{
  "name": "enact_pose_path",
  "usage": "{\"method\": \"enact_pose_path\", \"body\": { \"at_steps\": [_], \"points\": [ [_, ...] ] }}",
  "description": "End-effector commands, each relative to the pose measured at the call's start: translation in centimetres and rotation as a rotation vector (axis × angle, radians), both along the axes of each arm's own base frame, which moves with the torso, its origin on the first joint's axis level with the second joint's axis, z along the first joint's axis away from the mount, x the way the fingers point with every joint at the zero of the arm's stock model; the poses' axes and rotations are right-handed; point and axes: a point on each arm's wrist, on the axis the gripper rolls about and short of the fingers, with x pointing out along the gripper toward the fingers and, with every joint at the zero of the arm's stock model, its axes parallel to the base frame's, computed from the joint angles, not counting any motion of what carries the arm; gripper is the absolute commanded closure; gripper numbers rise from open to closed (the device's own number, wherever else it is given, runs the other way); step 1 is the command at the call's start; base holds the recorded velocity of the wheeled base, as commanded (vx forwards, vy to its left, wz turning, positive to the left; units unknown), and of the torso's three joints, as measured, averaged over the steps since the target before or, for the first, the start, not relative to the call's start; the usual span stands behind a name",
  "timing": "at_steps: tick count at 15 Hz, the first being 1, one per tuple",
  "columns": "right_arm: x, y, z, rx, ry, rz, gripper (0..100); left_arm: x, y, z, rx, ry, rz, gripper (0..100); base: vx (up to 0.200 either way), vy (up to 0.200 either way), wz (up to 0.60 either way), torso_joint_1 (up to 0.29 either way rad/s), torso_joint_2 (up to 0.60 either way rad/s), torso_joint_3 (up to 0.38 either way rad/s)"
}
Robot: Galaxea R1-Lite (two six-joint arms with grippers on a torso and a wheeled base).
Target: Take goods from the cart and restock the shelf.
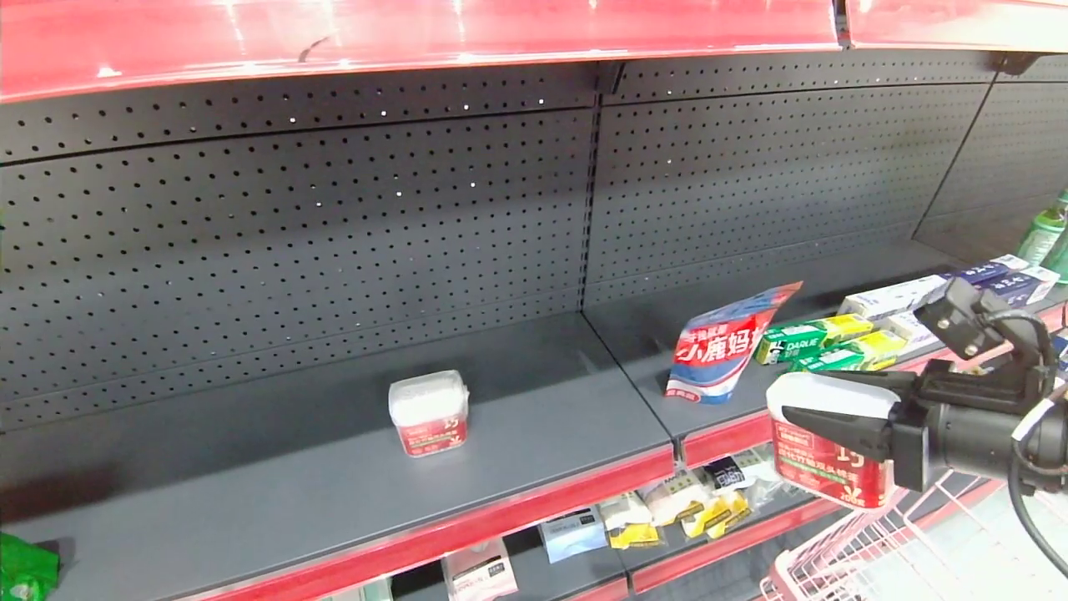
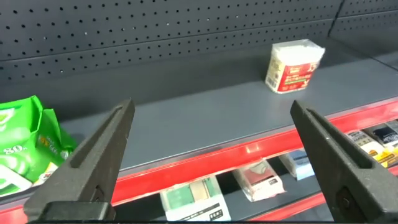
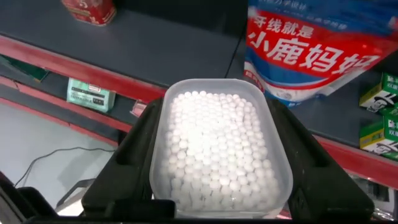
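My right gripper (image 1: 834, 421) is shut on a clear tub of cotton swabs (image 1: 826, 451) with a red label, held in front of the shelf's red edge, above the cart (image 1: 843, 559). From the right wrist view the tub (image 3: 219, 146) sits between both fingers (image 3: 127, 165), its white swab tips facing the camera. A matching tub (image 1: 428, 412) stands on the grey shelf board (image 1: 275, 484); the left wrist view shows that tub (image 2: 292, 65) too. My left gripper (image 2: 211, 162) hangs open with nothing in it, in front of the shelf's left part.
A red, white and blue pouch (image 1: 722, 346) leans on the shelf's right section beside green toothpaste boxes (image 1: 826, 342) and white boxes (image 1: 901, 296). A green pack (image 2: 25, 149) lies at the shelf's far left. Small packets (image 1: 667, 505) fill the lower shelf. A pegboard backs the shelf.
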Motion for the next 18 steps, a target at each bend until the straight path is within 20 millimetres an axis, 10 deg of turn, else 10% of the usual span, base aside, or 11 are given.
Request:
{"method": "enact_pose_path", "body": {
  "at_steps": [1, 18],
  "points": [
    [-1.8, -0.3, 0.3, 0.010, -0.034, -0.006, 100, 0.0, 0.0, 0.0, 0.001, 0.001, -0.001, 0, 0.000, 0.000, 0.00, 0.000, 0.00, 0.000],
    [-4.5, -0.7, 0.4, 0.014, -0.086, 0.002, 100, 0.6, -0.1, 0.2, 0.086, 0.065, -0.131, 0, 0.000, 0.000, 0.00, 0.000, 0.00, 0.000]
  ]
}}
